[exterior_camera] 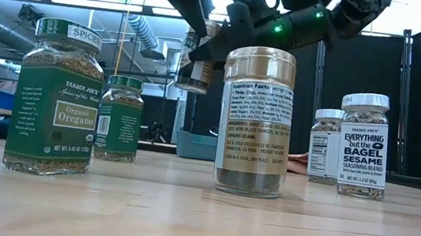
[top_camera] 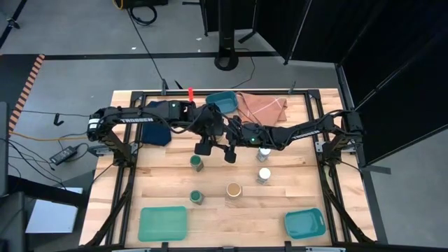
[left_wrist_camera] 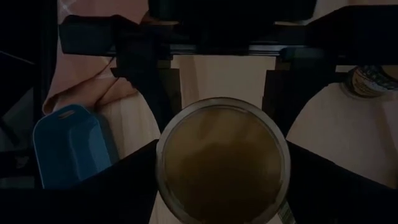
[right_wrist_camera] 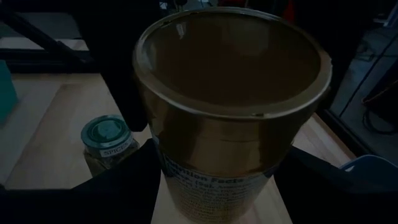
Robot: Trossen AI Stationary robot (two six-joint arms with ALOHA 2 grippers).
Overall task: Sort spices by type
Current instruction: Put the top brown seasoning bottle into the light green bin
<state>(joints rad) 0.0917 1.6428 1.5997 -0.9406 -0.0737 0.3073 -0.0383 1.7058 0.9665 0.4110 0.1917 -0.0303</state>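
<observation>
Tan lid on top, the lifted jar (exterior_camera: 198,59) hangs in the air, up behind the standing jar (top_camera: 234,189) (its tan-lidded twin) on the wood table (top_camera: 210,217). The left gripper (left_wrist_camera: 221,180) and the right gripper (right_wrist_camera: 221,186) both squeeze the lifted jar. Green-lidded jars (top_camera: 197,197) and white-lidded jars (top_camera: 264,175) stand on either side of the standing jar.

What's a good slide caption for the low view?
Five jars on the table; a tan-lidded jar aloft between left end effector and right end effector.
</observation>
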